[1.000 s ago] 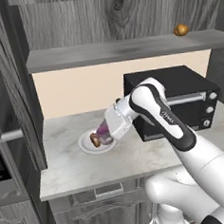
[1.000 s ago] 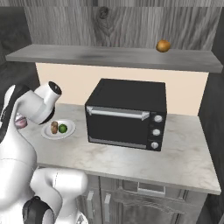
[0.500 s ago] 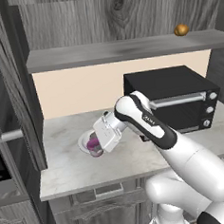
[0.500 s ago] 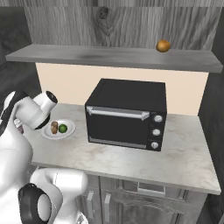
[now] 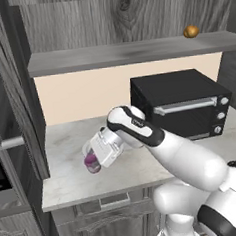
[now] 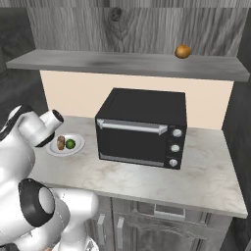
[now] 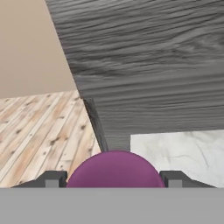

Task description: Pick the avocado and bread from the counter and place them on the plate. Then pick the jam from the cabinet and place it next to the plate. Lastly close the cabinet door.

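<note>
Nearest the counter's (image 5: 144, 170) front edge, toward its left end, the gripper (image 5: 95, 159) is clamped on the jam (image 5: 92, 163), the pink jar sitting between the two finger tips (image 7: 51, 178) just above the marble. Bare slab lies between it and the front edge. Farther back, near the left end, the plate (image 6: 76, 147) carries the avocado (image 6: 70, 143) and bread (image 6: 61, 142), touching. The black microwave (image 6: 142, 127) fills the middle toward the back wall. Above, an orange-brown fruit (image 6: 183, 51) rests on the cabinet (image 6: 127, 63) shelf. No writing is readable.
</note>
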Motion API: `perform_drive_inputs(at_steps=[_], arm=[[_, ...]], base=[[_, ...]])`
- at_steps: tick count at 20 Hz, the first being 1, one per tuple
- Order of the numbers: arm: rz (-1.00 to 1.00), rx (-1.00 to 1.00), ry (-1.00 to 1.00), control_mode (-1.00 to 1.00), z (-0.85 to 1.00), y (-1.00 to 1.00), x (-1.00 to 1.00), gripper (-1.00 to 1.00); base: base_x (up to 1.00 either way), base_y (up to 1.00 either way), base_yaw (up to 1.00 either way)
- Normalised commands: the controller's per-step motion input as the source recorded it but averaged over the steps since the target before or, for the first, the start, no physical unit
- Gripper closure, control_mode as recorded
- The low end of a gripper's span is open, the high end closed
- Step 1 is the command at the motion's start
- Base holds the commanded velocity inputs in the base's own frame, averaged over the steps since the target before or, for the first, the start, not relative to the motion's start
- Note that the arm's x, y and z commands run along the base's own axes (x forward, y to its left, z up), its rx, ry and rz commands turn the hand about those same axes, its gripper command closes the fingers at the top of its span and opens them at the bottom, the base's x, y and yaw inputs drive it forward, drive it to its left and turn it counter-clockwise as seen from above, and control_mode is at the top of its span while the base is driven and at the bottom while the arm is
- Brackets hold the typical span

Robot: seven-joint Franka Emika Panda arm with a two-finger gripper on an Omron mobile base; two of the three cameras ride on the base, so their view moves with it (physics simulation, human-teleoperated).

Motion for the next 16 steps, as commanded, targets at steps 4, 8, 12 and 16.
perform_drive_inputs(at_steps=[4, 8, 12, 16], arm=[[0.07, 0.00, 0.02, -1.00, -0.40, 0.07, 0.28, 1.00], [0.06, 0.02, 0.00, -1.00, -0.35, 0.01, 0.25, 1.00], [0.04, 0.03, 0.00, -1.00, -0.21, 0.02, 0.21, 1.00], [0.01, 0.02, 0.00, -1.00, -0.20, 0.11, 0.25, 1.00]], base=[[0.00, 0.00, 0.00], [0.00, 0.00, 0.00], [0.00, 0.00, 0.00], [0.00, 0.00, 0.00]])
